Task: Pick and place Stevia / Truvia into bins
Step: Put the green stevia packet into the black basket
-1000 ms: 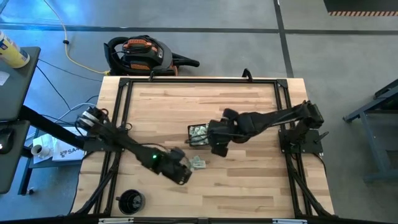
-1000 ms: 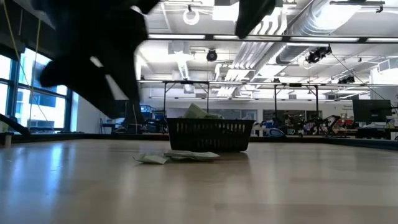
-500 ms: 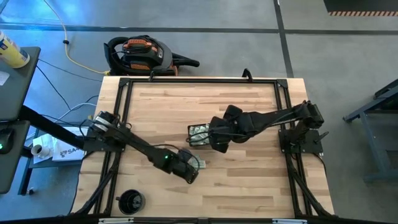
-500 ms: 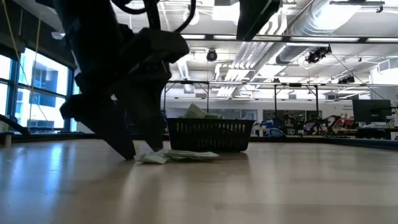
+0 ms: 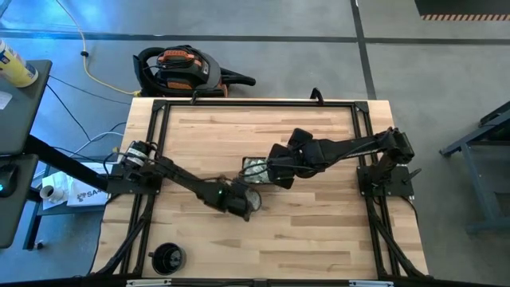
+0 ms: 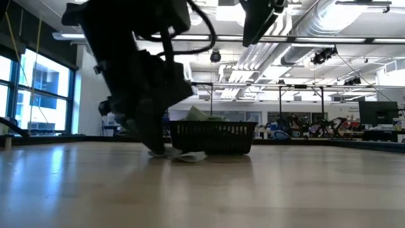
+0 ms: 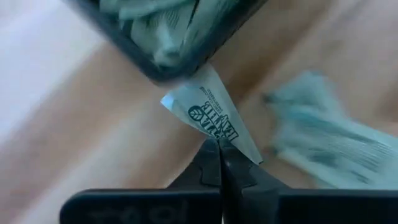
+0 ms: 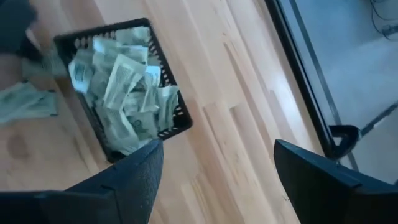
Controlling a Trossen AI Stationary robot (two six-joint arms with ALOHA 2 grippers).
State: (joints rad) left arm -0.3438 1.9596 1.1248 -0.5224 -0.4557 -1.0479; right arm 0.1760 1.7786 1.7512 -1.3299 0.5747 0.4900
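I have the left gripper down at the table, its fingers clamped on one Truvia sachet just beside the black mesh tray. The tray is heaped with sachets, and a few loose sachets lie on the wood next to it. My right gripper hangs above the tray's far side, fingers apart, carrying nothing.

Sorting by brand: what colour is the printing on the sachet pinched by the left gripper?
Dark green on white, on the sachet; clearest in the left wrist view.
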